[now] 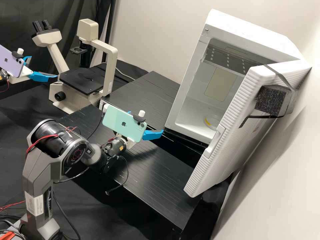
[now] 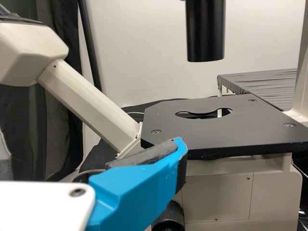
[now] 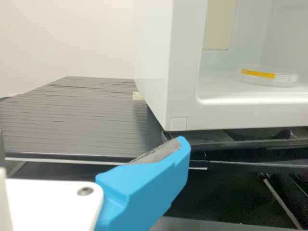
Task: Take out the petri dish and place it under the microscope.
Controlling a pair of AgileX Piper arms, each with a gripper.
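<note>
Yellow-striped, clear, shallow, round petri dish (image 3: 267, 78)

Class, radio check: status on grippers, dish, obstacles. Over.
Left gripper open, by microscope. Right gripper open, outside white chamber. Petri dish inside, on its floor. Door open; front lip may obstruct.

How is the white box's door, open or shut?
Open: the door stands away from the box's front, and a clear dish shows inside.

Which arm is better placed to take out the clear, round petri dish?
Right, I'd judge: the dark grey right arm is near the open white cabinet holding the dish; the left arm is by the cream, black-staged microscope.
</note>
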